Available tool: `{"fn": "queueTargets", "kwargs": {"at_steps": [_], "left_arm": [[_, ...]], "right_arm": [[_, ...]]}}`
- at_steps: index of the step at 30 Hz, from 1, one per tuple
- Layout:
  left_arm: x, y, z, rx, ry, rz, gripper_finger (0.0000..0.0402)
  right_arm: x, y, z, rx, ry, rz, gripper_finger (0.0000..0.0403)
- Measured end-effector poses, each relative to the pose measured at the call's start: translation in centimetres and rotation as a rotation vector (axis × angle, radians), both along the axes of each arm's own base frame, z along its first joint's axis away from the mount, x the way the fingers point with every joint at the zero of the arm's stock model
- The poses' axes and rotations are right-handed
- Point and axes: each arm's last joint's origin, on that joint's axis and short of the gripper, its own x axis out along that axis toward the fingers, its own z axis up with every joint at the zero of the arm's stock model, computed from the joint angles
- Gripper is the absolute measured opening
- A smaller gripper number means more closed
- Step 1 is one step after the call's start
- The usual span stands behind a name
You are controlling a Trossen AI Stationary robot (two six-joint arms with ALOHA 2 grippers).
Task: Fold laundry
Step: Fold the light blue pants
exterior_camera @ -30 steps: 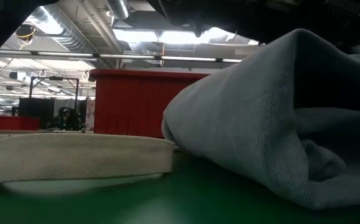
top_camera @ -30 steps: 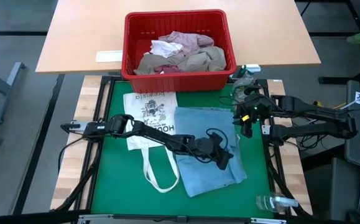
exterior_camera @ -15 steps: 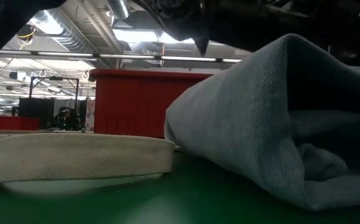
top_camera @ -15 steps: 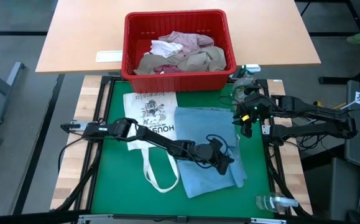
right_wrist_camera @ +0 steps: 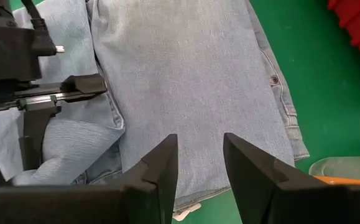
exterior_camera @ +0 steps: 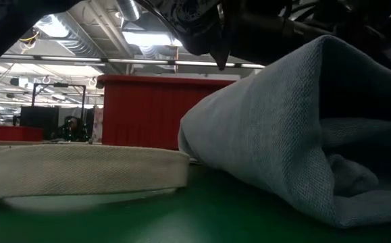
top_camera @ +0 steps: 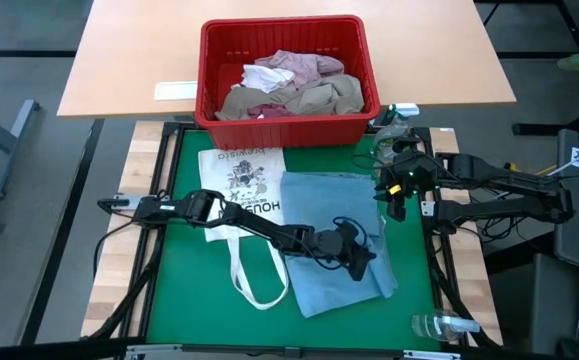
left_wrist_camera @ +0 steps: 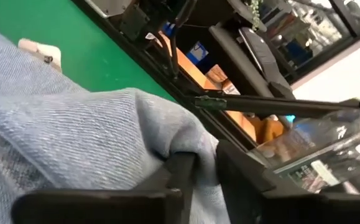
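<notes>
- A pair of light blue denim jeans (top_camera: 334,245) lies folded on the green mat (top_camera: 179,310) of the desk, right of the mat's middle.
- At table height, the denim rises in a thick rounded fold (exterior_camera: 283,142) with softer layers tucked under it.
- The left gripper (top_camera: 354,258) sits on top of the jeans, its dark arm reaching in across the mat from the left side.
- In the left wrist view a ridge of denim (left_wrist_camera: 105,130) lies between the jaws; they are only slightly apart, and I cannot tell whether they grip the cloth or have let it go.
- The right gripper (top_camera: 397,192) is at the mat's right edge, beside the jeans' upper right corner.
- Its jaws stand spread above the denim with nothing between them; the two fingers (right_wrist_camera: 158,177) frame bare cloth.
- A cream tote bag (top_camera: 237,190) with dark print lies flat just left of the jeans, its strap (top_camera: 254,278) looping toward the front edge.
- Beyond the mat, on a wooden desk (top_camera: 119,70), a red plastic basket (top_camera: 287,125) holds more laundry: pink, white and tan pieces (top_camera: 289,85).
- A clear bottle (top_camera: 439,325) lies off the mat's front right corner.
</notes>
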Motion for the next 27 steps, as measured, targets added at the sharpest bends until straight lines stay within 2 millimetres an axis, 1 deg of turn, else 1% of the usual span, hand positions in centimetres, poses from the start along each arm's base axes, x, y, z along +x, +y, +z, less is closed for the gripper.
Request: {"fn": "queueTargets", "kwargs": {"at_steps": [5, 8, 11, 14, 17, 20, 24, 27], "left_arm": [[0.0, -0.2, 0.2, 0.105, -0.021, -0.031, 0.0122], [0.1, 0.1, 0.3, 0.196, -0.029, -0.047, 0.0147], [0.1, 0.4, 0.5, 0.282, -0.028, -0.062, 0.0161], [0.1, 0.7, 1.4, 0.381, -0.037, -0.085, 0.0161], [-0.2, 1.2, 3.2, 0.462, -0.034, -0.098, 0.0150], [-0.9, 1.8, 5.4, 0.528, 0.017, -0.115, 0.0136], [-2.8, 2.8, 8.5, 0.548, 0.161, -0.148, 0.0119], [-4.6, 3.1, 10.2, 0.525, 0.289, -0.171, 0.0107]], "right_arm": [[0.0, 0.0, 0.0, 0.000, 0.000, 0.000, 0.0129], [0.0, 0.0, 0.0, 0.000, 0.000, 0.000, 0.0129], [-0.1, 0.0, 0.1, 0.002, -0.006, 0.003, 0.0129], [-0.2, 0.2, 0.5, 0.047, -0.038, 0.040, 0.0129], [-0.3, 0.5, 1.6, 0.109, -0.095, 0.100, 0.0129], [-0.3, 0.8, 2.1, 0.168, -0.140, 0.154, 0.0129], [-0.3, 1.0, 2.0, 0.235, -0.139, 0.156, 0.0129], [-0.2, 1.5, 1.4, 0.248, -0.112, 0.183, 0.0129]]}}
